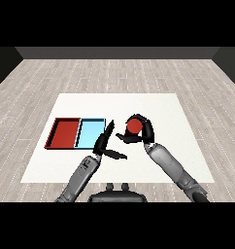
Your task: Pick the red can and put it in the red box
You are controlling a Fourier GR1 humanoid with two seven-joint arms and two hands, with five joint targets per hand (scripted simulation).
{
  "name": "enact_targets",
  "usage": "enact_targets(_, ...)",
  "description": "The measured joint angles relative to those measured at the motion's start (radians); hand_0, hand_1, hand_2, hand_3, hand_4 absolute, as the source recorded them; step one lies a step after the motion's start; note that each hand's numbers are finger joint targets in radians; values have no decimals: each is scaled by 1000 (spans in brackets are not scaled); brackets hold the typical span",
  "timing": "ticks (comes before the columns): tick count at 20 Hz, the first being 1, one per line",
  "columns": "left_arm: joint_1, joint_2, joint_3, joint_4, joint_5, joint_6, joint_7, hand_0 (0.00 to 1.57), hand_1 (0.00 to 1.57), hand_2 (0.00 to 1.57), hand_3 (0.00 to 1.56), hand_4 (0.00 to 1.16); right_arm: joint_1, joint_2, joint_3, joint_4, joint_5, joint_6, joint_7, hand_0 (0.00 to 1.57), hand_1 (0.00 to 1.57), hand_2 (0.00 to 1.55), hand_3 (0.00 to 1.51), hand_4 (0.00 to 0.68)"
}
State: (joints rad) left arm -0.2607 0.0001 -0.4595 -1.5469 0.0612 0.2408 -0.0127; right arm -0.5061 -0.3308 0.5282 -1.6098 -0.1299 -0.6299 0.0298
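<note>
The red can (134, 126) is held above the white table, right of the trays, with my right hand (144, 132) curled round it; fingers arch over its top and the thumb reaches under its left side. The red tray (64, 133) lies at the left of the table. My left hand (105, 143) hovers by the near right corner of the light blue tray (90, 133), fingers straight and pointing away, thumb stretched to the right, holding nothing.
The white table (158, 107) spreads beyond the trays to the right and back. The two trays lie side by side, sharing one wall. A wooden floor surrounds the table.
</note>
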Motion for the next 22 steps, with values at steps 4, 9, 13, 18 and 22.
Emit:
enact_targets(4,-30,0,26,74,39,-16,-41,0,0,0,0,0,-7,57,-33,22,44,44,8,1461,1461,1440,1380,555)
enact_targets(9,-51,0,39,98,69,-21,-33,0,0,0,0,0,19,113,-52,-16,116,87,39,1455,1455,1421,1370,570)
enact_targets(13,-66,1,45,127,83,-16,-36,0,0,0,0,0,35,162,-69,-34,175,119,66,1482,1482,1443,1374,551)
enact_targets(18,-55,1,38,122,94,-17,-38,0,0,0,0,0,41,230,-108,-20,217,173,52,1486,1486,1440,1366,559)
enact_targets(22,-68,0,32,127,105,-2,-33,0,0,0,0,0,44,284,-102,-21,256,186,62,1479,1479,1437,1374,548)
